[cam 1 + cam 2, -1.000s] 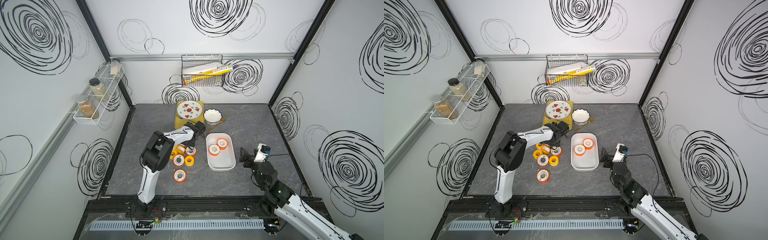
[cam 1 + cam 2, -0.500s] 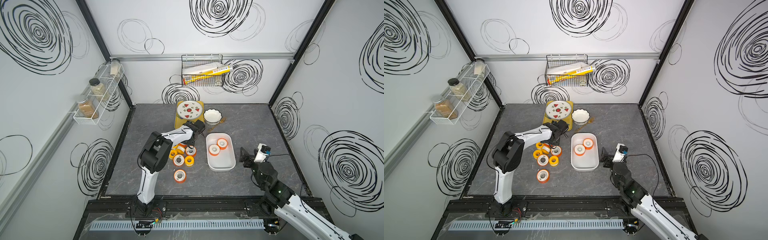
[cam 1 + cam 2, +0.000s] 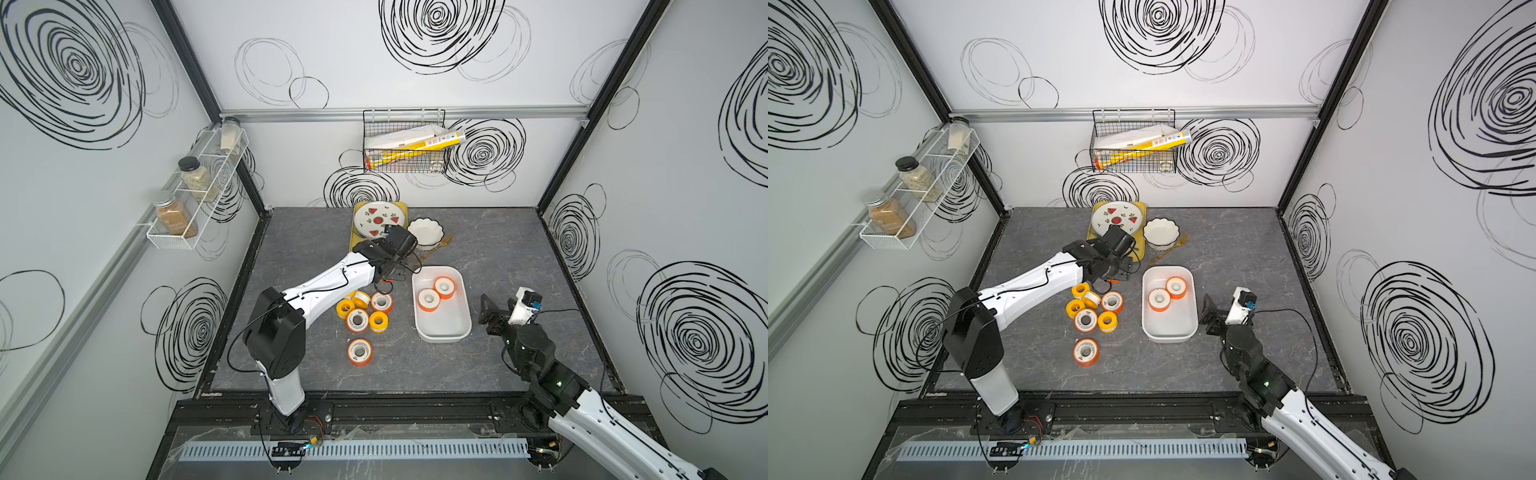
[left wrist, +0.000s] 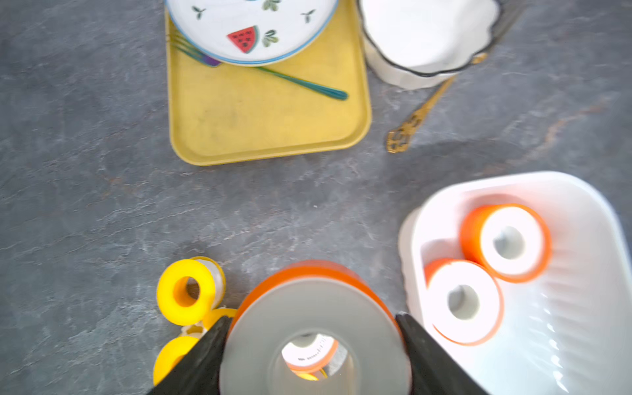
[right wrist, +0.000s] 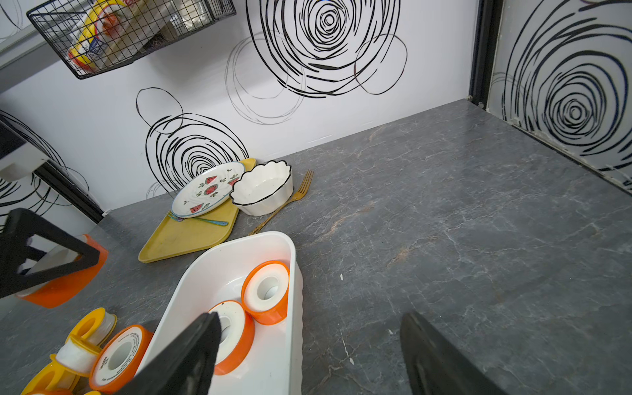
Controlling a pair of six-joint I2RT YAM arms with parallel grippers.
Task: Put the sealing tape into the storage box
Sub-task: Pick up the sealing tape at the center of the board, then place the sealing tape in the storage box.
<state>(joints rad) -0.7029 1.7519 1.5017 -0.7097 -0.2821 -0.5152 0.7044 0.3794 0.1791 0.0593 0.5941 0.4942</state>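
We find the left end effector (image 4: 311, 318) clamped on one orange sealing tape spool (image 4: 307, 294), held just left of the storage box (image 3: 444, 322). The right end effector (image 5: 309, 318) stands wide open, empty, right of it.

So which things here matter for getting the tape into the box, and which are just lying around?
Job: box, boxed spools, held spool in left gripper, loose spools.
Lying about: tray, plate, bowl, gold fork, teal fork, wall basket, jar rack.
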